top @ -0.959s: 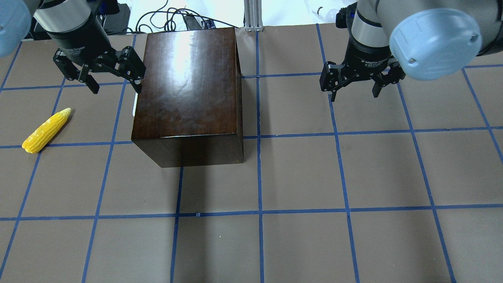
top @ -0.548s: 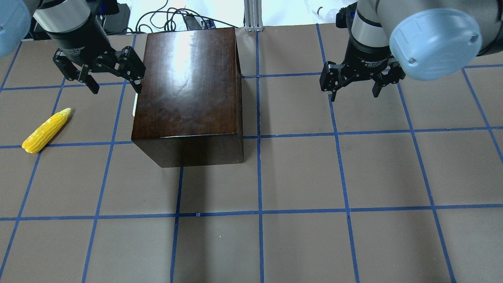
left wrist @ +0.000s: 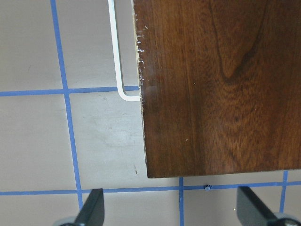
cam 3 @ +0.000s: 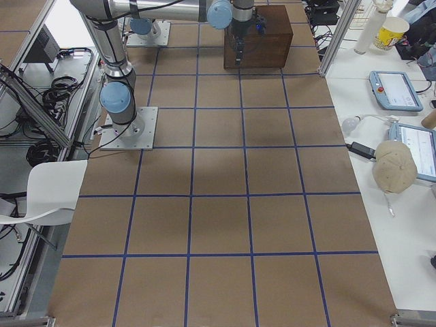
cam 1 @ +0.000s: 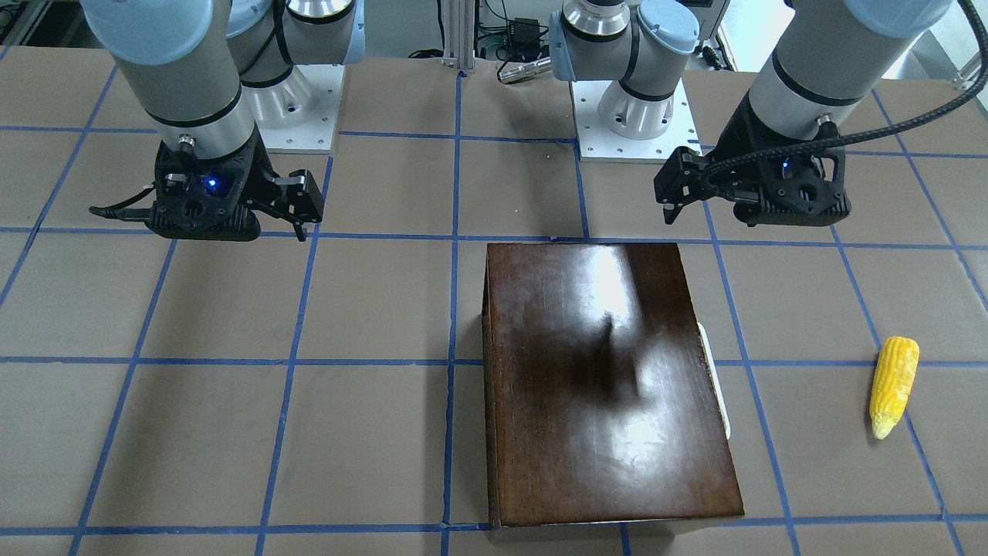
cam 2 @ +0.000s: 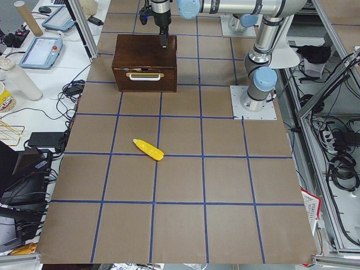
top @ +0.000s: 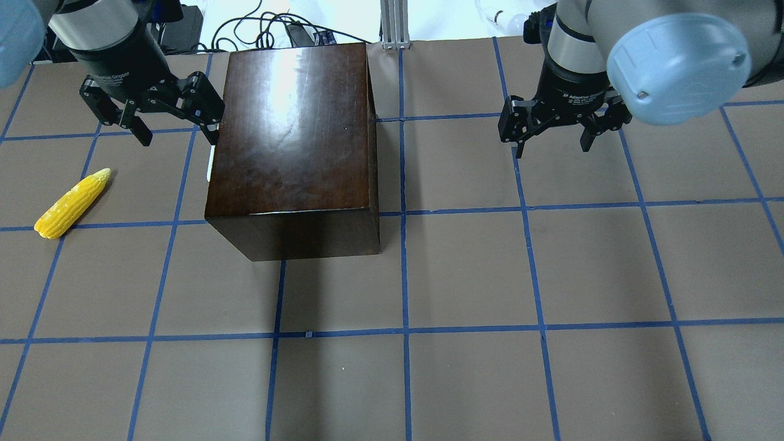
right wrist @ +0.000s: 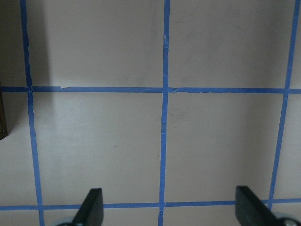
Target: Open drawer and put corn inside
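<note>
Brown paper table [top: 490, 275] gridded in blue tape. Far left, the corn [top: 72, 204] lies on the paper. The left gripper [top: 177, 135] hovers, fingers spread, just beside the dark box [top: 294, 135]. Its drawer [cam 2: 157, 82] is closed, contents hidden, white handle [left wrist: 115, 56] showing. The right gripper [top: 552, 149] hangs spread, well right.

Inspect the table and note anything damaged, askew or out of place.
Only minor wear: small white chips scar the dark box along its top edge, beside the white drawer handle. The corn lies slantwise to the grid lines, apart from the box. Nothing looks spilled or broken.
</note>
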Robot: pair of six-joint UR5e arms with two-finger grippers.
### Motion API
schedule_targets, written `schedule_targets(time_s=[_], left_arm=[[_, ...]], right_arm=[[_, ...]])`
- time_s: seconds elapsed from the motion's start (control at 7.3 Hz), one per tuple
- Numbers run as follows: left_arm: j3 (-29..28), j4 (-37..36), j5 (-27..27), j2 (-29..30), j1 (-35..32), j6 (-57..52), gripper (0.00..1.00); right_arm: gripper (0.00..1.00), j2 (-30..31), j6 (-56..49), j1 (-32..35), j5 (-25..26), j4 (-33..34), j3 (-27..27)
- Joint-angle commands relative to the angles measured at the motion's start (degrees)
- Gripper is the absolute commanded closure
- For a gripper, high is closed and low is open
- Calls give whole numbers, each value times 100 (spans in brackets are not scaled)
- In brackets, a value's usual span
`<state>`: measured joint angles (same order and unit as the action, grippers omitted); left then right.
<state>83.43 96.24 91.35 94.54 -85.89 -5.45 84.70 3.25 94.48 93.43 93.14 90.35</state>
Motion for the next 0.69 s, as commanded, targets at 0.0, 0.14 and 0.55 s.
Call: schedule_targets(time_s=[0.0,0.14,0.55], left_arm=[[-28,9,-29,3,19,35,0],[-28,0,-29,3,19,53,0],[-89,-70,-438,108,814,-148,0]], right_arm=[[0,-6,0,0,0,3,0],[0,-6,0,0,0,3,0],[0,3,0,0,0,-6,0]])
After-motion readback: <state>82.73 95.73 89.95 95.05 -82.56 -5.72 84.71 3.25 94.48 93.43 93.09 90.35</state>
